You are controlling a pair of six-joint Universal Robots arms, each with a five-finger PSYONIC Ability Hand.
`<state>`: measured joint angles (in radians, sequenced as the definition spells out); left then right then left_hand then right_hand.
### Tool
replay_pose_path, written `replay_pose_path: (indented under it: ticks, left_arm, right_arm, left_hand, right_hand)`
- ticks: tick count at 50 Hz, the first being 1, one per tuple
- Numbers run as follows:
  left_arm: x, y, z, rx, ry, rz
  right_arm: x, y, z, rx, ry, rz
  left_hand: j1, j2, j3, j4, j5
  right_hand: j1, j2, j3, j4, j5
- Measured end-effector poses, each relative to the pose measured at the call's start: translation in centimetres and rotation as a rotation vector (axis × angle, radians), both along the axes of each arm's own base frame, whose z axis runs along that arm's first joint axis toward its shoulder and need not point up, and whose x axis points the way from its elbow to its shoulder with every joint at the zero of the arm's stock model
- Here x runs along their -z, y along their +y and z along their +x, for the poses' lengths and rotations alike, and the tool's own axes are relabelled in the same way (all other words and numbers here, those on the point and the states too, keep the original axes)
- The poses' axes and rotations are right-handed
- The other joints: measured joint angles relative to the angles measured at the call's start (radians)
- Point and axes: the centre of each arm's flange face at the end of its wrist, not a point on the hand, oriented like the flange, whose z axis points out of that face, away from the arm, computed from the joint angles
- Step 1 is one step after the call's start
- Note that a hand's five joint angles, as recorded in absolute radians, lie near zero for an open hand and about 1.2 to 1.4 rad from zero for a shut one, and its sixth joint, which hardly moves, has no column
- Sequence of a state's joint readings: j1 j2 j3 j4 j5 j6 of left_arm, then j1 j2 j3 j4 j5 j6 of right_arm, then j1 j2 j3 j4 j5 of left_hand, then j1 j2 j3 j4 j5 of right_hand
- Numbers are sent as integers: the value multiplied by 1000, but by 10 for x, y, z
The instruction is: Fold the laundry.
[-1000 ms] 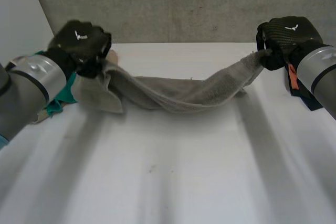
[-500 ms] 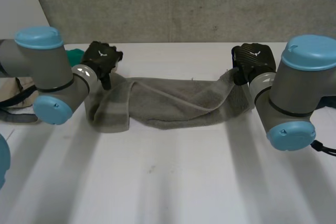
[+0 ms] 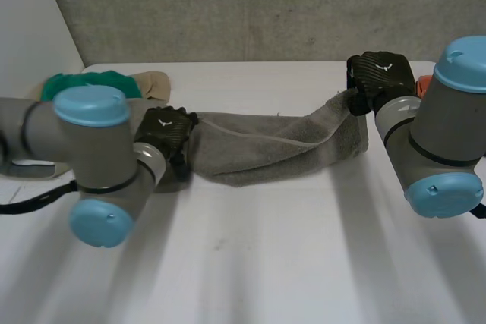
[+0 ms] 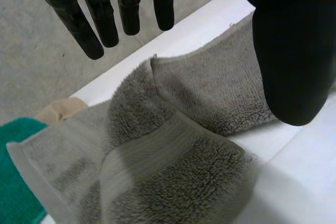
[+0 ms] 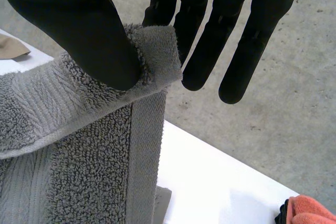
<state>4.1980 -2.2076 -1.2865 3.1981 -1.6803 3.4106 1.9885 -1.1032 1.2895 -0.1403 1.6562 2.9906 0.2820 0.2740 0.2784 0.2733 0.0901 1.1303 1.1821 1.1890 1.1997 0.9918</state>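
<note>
A grey towel (image 3: pixel 273 146) lies bunched in a long strip across the back of the white table (image 3: pixel 266 263). My left hand (image 3: pixel 168 128) sits at its left end. In the left wrist view that hand (image 4: pixel 289 51) is open, its fingers straight and apart above the crumpled towel end (image 4: pixel 173 145), which rests on the table without being gripped. My right hand (image 3: pixel 380 75) holds the towel's right corner lifted off the table. In the right wrist view the thumb (image 5: pixel 73 24) pinches the towel's hemmed corner (image 5: pixel 152 51) against the fingers.
A green cloth (image 3: pixel 83 85) and a beige cloth (image 3: pixel 156 81) lie at the back left, just behind the left arm. An orange cloth (image 5: pixel 310 211) lies at the table's right side by the right arm. A concrete wall (image 3: pixel 266 5) runs behind the table.
My left hand opened and let the towel's left end fall to the table, then came nearer and lower. The right hand kept its pinch and moved slightly left.
</note>
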Motion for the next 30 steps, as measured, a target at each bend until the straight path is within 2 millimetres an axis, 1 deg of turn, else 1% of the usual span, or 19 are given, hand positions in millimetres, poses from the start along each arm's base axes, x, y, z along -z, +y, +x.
replay_pose_path:
  ticks: [6,10,11,12,16,21,26,30]
  left_arm:
    - [16,-13,-12,-89,-16,-7]
    - [18,-23,-16,-158,-28,-17]
    - [18,-23,-16,-158,-28,-17]
    - [16,-26,-17,-187,-22,-24]
    - [6,-30,-19,-228,21,-40]
    - [-6,-34,-21,-260,104,-57]
    - [-13,-36,-24,-271,187,-53]
    - [-17,-31,-29,-254,255,-24]
  right_arm:
    - [-14,7,-3,-2,-28,-15]
    - [-37,19,-5,-18,-67,-41]
    - [-37,19,-5,-18,-67,-41]
    - [-52,27,-6,-31,-89,-57]
    - [-83,46,-8,-70,-138,-100]
    - [-117,72,-11,-132,-197,-148]
    - [-138,96,-12,-192,-239,-182]
    - [-147,111,-10,-225,-253,-204]
  left_hand:
    - [0,0,0,0,0]
    - [0,0,0,0,0]
    - [0,0,0,0,0]
    - [0,0,0,0,0]
    - [0,2,1,2,0]
    - [4,2,2,2,7]
    - [4,10,2,2,23]
    - [4,10,2,2,23]
  right_hand:
    - [0,0,0,0,0]
    - [0,0,0,0,0]
    - [0,0,0,0,0]
    - [0,0,0,0,0]
    - [0,0,0,0,0]
    - [0,0,0,0,0]
    - [0,0,0,0,0]
    - [0,0,0,0,0]
